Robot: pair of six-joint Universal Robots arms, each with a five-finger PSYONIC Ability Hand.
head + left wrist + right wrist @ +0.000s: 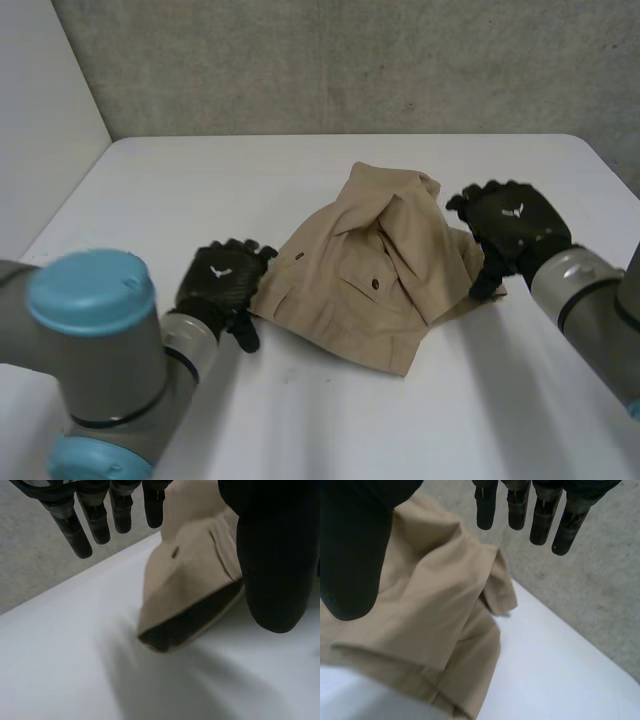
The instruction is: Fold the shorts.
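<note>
Fingers (pixel 75 535) of the left hand (pixel 222 285) hang straight and relaxed, gripping nothing, just beside the near-left edge of the shorts (pixel 365 280). The shorts lie in a rumpled heap at the middle of the white table (pixel 180 190). At that edge the left wrist view shows a thick stitched hem gaping slightly off the tabletop, which looks like a fair place to pinch. The cloth is a tan woven twill, matte, with a buttoned pocket flap (pixel 372 283). It is probably light and limp, firmer along the seams, and likely to sag and drag unless lifted at two points. Farther back, one part is thrown up over the rest in soft ridges. The right hand (pixel 512 232) is at the far-right edge, fingers straight and thumb spread over the fabric, clasping nothing. Beyond stands a rough grey wall (pixel 350 60).
</note>
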